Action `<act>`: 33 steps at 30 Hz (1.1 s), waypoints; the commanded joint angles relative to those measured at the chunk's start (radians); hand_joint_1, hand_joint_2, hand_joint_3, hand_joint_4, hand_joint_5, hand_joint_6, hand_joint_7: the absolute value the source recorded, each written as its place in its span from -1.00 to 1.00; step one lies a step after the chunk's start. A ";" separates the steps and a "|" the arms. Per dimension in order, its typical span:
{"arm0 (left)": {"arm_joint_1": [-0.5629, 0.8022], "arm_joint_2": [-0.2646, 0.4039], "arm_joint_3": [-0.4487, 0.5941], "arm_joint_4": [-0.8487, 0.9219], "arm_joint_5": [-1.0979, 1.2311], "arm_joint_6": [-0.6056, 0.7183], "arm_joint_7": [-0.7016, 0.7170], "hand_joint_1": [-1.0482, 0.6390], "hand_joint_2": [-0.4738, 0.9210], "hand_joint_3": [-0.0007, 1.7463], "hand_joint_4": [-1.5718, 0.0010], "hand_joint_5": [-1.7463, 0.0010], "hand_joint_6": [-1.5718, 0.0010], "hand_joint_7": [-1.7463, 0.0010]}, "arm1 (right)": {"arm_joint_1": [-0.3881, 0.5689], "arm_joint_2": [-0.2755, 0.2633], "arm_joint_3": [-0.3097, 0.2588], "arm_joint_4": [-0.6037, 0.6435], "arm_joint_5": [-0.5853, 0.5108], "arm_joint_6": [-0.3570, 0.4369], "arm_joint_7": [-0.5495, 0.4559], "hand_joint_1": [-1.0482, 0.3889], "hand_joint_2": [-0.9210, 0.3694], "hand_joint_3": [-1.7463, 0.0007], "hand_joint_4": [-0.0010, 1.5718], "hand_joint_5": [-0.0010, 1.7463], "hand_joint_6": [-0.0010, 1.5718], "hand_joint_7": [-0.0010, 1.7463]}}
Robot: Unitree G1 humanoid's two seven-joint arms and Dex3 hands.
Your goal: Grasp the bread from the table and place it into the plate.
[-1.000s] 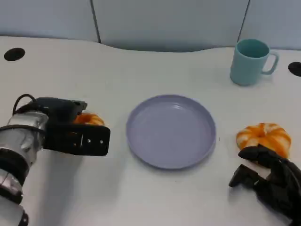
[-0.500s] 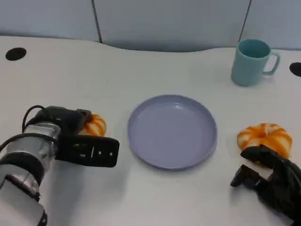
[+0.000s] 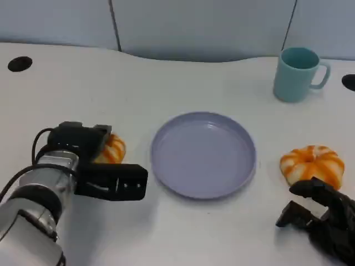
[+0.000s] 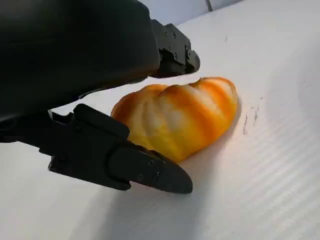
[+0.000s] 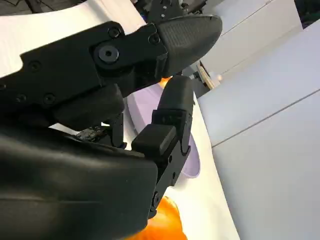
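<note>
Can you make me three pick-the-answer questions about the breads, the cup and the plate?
1. Where is the cup?
A. on the plate
B. at the far right of the table, behind the plate
C. in the right robot hand

2. How many orange breads are on the table?
A. one
B. two
C. four

3. What is on the plate?
A. nothing
B. a bread
C. the cup

Answers: 1 B, the teal cup stands apart at the back right. 2 B, one bread lies by the left robot hand, another bread by the right robot hand. 3 A, its purple surface is bare.
</note>
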 commanded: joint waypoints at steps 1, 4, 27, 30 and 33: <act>0.068 0.005 -0.027 0.017 0.013 -0.037 0.076 -0.15 0.96 -0.99 0.31 0.85 0.11 0.94 | 0.043 -0.014 -0.008 -0.007 0.006 0.033 -0.011 -0.11 -1.00 0.86 -0.11 0.45 -0.02 -0.09; 0.069 0.006 -0.033 0.020 0.010 -0.042 0.089 -0.15 0.99 -0.99 0.24 0.86 0.04 0.95 | 0.046 -0.014 -0.006 -0.013 0.008 0.036 -0.011 -0.11 -1.00 0.85 -0.11 0.45 -0.03 -0.08; 0.066 0.073 0.118 -0.019 -0.148 -0.194 0.384 -0.04 1.00 -0.60 0.02 -1.00 0.15 -0.46 | 0.030 -0.010 0.018 -0.010 -0.008 0.021 -0.021 -0.16 -1.00 0.84 -0.15 0.53 -0.10 0.03; 0.052 0.077 0.141 -0.025 -0.162 -0.223 0.384 -0.04 0.99 -0.59 0.00 -1.00 0.15 -0.51 | 0.028 -0.011 0.020 -0.013 -0.010 0.023 -0.025 -0.17 -1.00 0.84 -0.15 0.54 -0.10 0.03; 0.032 0.087 0.153 -0.042 -0.167 -0.278 0.415 0.05 0.93 -0.56 -0.04 -1.00 0.18 -0.87 | 0.024 -0.011 0.022 -0.011 -0.012 0.023 -0.028 -0.18 -1.00 0.86 -0.16 0.56 -0.10 0.02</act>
